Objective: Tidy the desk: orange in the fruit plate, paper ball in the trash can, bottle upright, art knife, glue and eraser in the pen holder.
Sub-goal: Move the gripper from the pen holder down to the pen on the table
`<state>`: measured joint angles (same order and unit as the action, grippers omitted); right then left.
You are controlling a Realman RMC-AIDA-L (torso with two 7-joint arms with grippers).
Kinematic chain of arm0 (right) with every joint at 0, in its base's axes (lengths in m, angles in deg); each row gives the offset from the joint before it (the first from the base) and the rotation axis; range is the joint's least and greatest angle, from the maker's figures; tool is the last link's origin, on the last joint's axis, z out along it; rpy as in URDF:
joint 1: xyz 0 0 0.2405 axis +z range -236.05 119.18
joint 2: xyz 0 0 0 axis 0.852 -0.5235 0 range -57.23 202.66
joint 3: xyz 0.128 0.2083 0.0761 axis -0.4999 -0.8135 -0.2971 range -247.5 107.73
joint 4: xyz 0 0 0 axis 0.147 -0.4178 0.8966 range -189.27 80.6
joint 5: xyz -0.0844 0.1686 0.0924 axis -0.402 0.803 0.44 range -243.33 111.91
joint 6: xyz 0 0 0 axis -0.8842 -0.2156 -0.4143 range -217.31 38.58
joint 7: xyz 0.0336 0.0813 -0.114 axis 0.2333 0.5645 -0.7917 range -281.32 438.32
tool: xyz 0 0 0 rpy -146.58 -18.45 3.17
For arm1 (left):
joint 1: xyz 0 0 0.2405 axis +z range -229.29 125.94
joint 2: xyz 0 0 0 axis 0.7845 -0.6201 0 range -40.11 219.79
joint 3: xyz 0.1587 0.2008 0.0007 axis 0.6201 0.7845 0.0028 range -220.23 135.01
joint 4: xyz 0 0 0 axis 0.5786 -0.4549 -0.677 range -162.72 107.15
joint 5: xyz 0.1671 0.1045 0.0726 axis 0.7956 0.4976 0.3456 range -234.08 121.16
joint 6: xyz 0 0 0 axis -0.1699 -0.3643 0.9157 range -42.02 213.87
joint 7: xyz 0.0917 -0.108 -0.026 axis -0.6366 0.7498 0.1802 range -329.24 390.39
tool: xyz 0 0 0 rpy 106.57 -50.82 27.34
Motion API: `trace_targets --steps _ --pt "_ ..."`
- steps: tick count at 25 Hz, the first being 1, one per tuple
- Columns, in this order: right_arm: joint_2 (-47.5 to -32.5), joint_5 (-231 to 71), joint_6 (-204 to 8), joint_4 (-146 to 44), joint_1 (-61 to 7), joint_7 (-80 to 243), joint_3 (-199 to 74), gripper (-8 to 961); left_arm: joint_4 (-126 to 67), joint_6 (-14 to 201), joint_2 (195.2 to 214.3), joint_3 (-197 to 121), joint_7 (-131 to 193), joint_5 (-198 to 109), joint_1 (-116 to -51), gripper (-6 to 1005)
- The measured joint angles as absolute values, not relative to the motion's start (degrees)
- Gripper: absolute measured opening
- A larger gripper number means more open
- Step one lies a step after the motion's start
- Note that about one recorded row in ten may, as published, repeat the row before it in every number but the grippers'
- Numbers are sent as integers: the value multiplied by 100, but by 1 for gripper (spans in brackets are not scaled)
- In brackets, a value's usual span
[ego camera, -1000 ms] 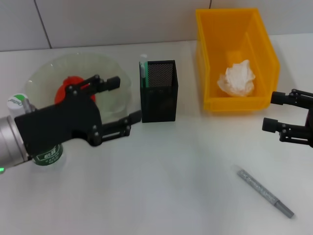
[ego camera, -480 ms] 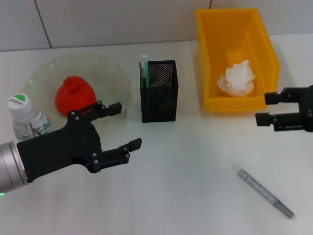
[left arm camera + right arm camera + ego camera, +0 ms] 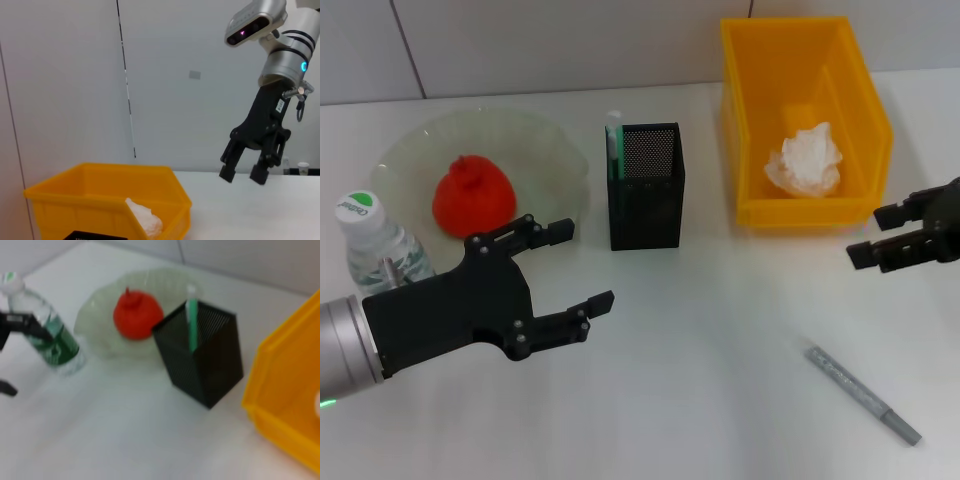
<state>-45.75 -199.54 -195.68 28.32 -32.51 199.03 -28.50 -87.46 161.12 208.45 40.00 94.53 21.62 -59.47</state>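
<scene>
Left tool (image 3: 570, 265) reaches in from robot's left, raised above desk, fingers spread wide, holding nothing. Right tool (image 3: 882, 232) enters from robot's right, raised above desk, fingers parted, holding nothing, pointing inward.

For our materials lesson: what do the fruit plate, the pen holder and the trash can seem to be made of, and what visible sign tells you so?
Fruit plate: probably glass, glossy and translucent pale green; the table shows through its wavy rim.
Pen holder: likely metal mesh, matt black; fine perforations show on its walls.
Trash can: probably moulded plastic, smooth bright yellow, with thin uniform walls and a slight sheen.
</scene>
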Motion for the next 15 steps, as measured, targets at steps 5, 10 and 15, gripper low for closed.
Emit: trace_targets --steps 5,10,15 --pt "-4583 -20268 -19546 2825 -3141 20117 -2454 761 -8711 16116 20849 4059 9445 2159 -5957 818" --pt "-4610 -20769 -19581 2609 -2962 20309 -2124 761 -8697 16124 20849 4095 9438 2158 -5957 818" --pt "-4621 -20881 -19648 2564 -2932 20614 -1707 761 -8688 16125 20849 4141 9431 2162 -5973 818"
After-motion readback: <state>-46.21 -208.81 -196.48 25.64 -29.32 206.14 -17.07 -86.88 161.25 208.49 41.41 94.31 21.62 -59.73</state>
